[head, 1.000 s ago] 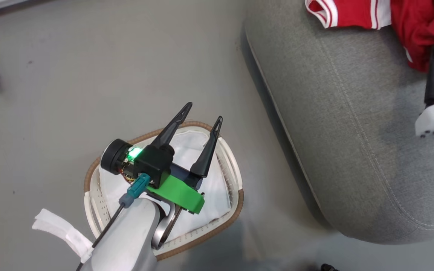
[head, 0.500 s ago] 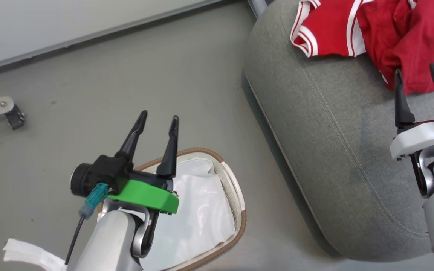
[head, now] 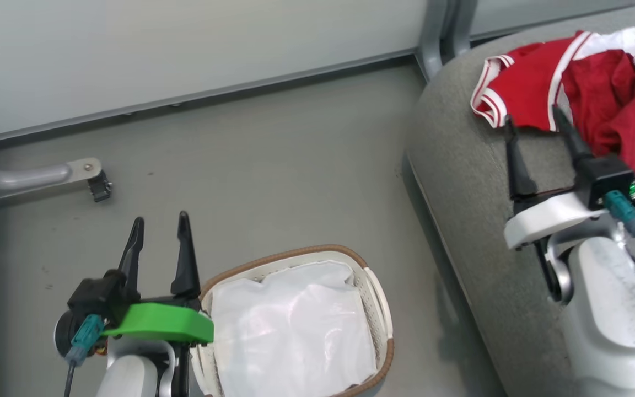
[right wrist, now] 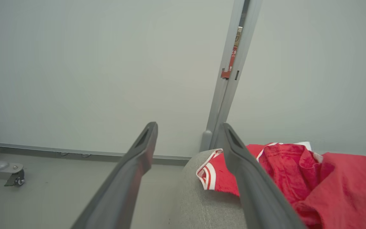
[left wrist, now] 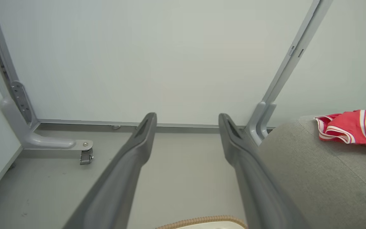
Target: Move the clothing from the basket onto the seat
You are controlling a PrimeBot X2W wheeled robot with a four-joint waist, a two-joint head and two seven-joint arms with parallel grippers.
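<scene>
Red clothing (head: pixel 598 94) with white trim is seen heaped on the grey seat (head: pixel 461 182), towards its far end. The white basket (head: pixel 377 309) is set on the floor (head: pixel 268 182) near the seat, with its white liner (head: pixel 290 331) seen inside. The left tool (head: pixel 161 218) is held wide open and empty just beside the basket. The right tool (head: pixel 533 117) is spread wide above the seat, nothing being gripped, close to the clothing.

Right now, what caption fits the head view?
Red clothing on the grey seat, white liner in the basket, left end effector and right end effector open.
</scene>
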